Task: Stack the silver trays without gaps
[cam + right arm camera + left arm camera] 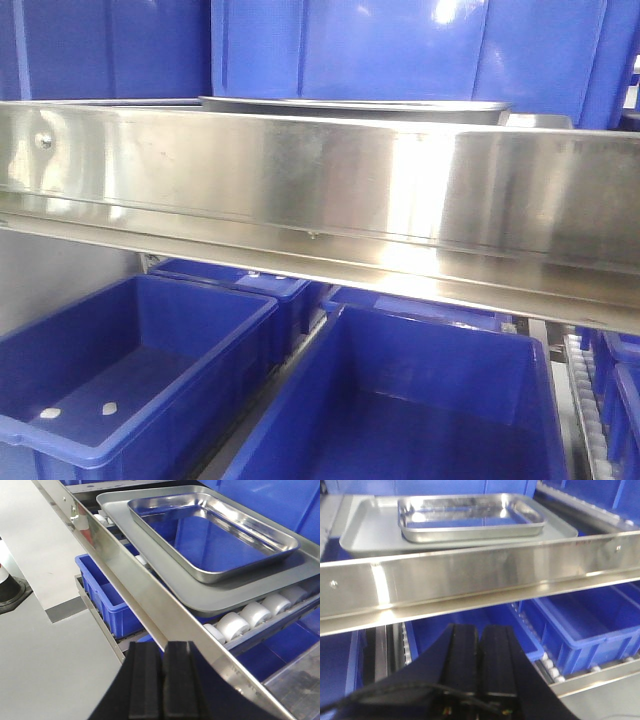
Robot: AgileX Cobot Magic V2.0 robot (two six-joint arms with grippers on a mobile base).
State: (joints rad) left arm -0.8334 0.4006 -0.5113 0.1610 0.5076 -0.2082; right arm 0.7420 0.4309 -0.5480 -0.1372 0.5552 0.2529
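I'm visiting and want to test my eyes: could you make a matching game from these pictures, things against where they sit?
Things:
1. small shiny steel tray
2. large dull grey tray
3. white rollers
4. blue plastic bin

Places:
A. under the large tray's edge
B. below the long steel shelf rail
C. inside the large tray
D. on the rollers

Pairs: 1-C, 2-D, 3-A, 4-B

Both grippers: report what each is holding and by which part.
Nothing is held. The left gripper and right gripper are both shut and empty, short of the silver trays.
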